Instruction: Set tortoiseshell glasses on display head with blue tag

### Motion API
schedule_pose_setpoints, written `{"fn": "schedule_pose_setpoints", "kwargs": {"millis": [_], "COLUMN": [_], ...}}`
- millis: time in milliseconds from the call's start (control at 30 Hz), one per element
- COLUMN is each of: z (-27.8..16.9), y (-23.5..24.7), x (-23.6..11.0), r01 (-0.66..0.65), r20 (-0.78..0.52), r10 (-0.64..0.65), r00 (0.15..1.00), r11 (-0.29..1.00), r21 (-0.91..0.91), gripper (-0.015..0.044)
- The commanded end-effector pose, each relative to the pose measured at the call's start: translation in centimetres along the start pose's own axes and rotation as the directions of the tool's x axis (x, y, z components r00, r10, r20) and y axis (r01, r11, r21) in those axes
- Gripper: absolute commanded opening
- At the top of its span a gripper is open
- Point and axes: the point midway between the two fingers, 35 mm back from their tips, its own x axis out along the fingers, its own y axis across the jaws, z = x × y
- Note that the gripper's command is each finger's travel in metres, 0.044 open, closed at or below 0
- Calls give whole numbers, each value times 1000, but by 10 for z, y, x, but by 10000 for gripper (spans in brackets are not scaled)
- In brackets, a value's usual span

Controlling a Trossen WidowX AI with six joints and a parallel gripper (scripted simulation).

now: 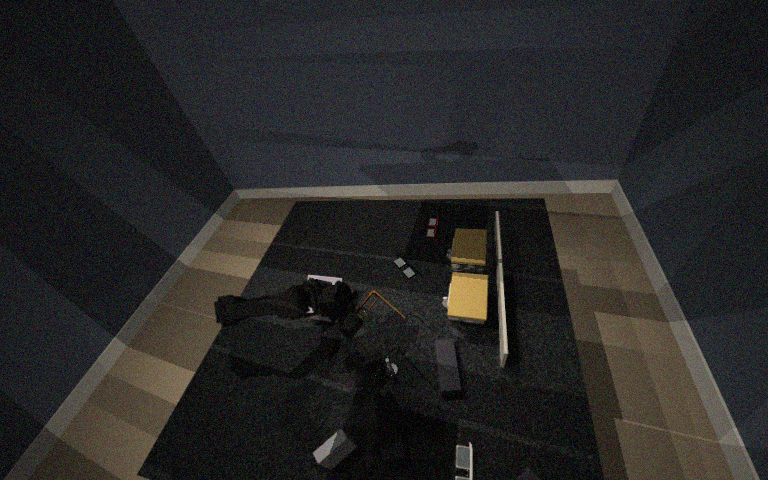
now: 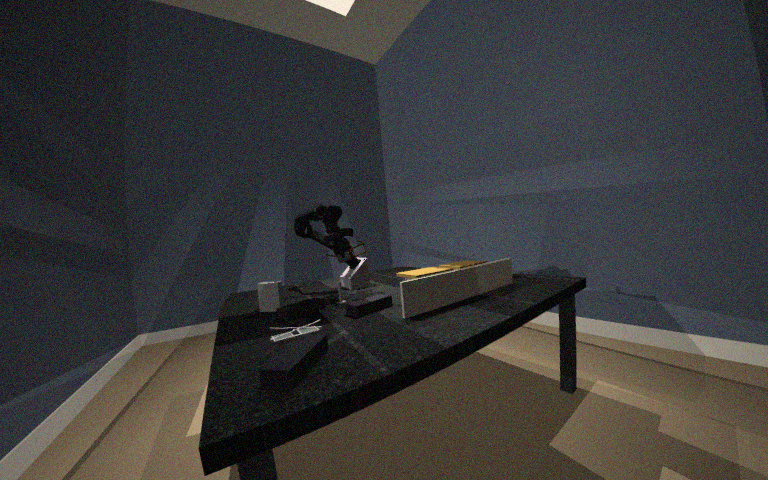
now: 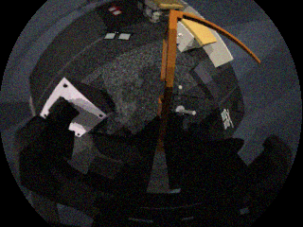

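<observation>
My gripper point(image 1: 359, 315) point(image 3: 160, 119) is shut on the orange-brown tortoiseshell glasses point(image 1: 373, 292) point(image 3: 170, 52), held above the table. In the wrist view the frame stands upright and nearly edge-on, with a temple curving right from its top. Two display heads stand on the right in the top view, with flat yellow tops: the nearer head point(image 1: 467, 297) point(image 3: 199, 32) and the farther head point(image 1: 468, 246). Small pale noses face left. The glasses are left of the nearer head, apart from both. I cannot make out the blue tag. The fingertips are small and dark.
A pale upright panel point(image 1: 501, 294) point(image 2: 453, 288) stands behind the heads. Red glasses point(image 1: 432, 226), black glasses point(image 1: 404, 267) and white glasses point(image 1: 463, 459) point(image 2: 295, 332) lie around. A dark block point(image 1: 448, 366), a pale block point(image 1: 334, 448) point(image 2: 269, 296) and a small stand point(image 1: 390, 366) point(image 3: 185, 111) are nearby.
</observation>
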Motion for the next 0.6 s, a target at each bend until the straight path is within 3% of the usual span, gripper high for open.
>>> {"fn": "schedule_pose_setpoints", "kwargs": {"millis": [0,567], "z": [-1,-6], "y": [3,14], "x": [-5,-27], "r01": [22,222], "r20": [41,211], "r10": [-17,-119], "r00": [999,970], "r11": [993,786], "r21": [-116,-576], "gripper": [0,0]}}
